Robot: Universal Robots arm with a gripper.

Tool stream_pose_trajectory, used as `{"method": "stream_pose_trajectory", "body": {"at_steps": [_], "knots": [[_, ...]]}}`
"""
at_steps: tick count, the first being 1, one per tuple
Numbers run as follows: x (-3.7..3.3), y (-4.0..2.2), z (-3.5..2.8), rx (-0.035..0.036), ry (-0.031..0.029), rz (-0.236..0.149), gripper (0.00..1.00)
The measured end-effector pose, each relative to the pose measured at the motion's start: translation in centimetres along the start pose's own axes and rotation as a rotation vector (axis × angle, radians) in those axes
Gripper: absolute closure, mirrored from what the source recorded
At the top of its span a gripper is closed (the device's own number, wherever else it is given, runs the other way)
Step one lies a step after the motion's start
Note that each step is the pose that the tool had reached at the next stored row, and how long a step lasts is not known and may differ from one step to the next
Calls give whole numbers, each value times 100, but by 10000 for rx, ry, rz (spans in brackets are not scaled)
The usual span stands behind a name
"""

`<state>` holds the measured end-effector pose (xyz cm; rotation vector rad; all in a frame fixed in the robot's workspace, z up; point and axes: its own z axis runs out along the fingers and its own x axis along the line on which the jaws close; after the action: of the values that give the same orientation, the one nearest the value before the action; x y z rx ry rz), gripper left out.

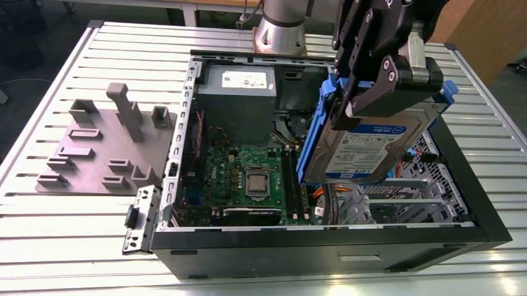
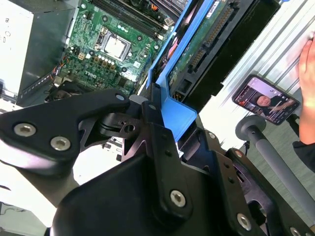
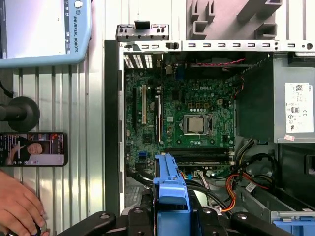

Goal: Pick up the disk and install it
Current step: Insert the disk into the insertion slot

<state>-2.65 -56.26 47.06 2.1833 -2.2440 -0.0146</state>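
Where the ribbed silver metal table [image 1: 49, 246] stretches to the exterior view's left of the open black computer case [image 1: 329, 246], a flat grey plastic fixture plate with upright posts [image 1: 107, 148] rests just beside the case wall. Inside the case, on that same side, a green motherboard with a square silver processor socket [image 1: 247, 179] covers the floor. A big grey metal power-supply box with a white sticker [image 1: 239, 83] sits at the case's far end. Over the case's other half, toward the exterior view's right, the black two-fingered gripper [image 1: 383, 106] is clenched on the upper end of the flat silver rectangular hard disk with a blue-and-white label and a blue plastic frame [image 1: 371, 145]. The disk hangs tilted above the case, label outward, its lower end close over the silver metal drive cage [image 1: 403, 200] and the orange cables [image 1: 342, 188] beside it; it is not seated. In the first wrist view, a person's hand [image 3: 17, 206] and a black phone [image 3: 32, 149] lie on the table outside the case wall. As a judgement, the tilt could make the frame's lower corner catch a cage rail or pinch the cables. With the grasp at one end only, such a snag could twist the disk loose onto the motherboard. The hand could be struck if it strays toward the case.
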Motion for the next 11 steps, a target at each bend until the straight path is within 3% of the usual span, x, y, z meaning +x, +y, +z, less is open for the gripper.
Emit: {"method": "stream_pose_trajectory", "body": {"at_steps": [6, 11], "knots": [[0, -2, 1, 0, -1, 0, 64], [-2, -71, 2, 0, 0, -1, 64]]}}
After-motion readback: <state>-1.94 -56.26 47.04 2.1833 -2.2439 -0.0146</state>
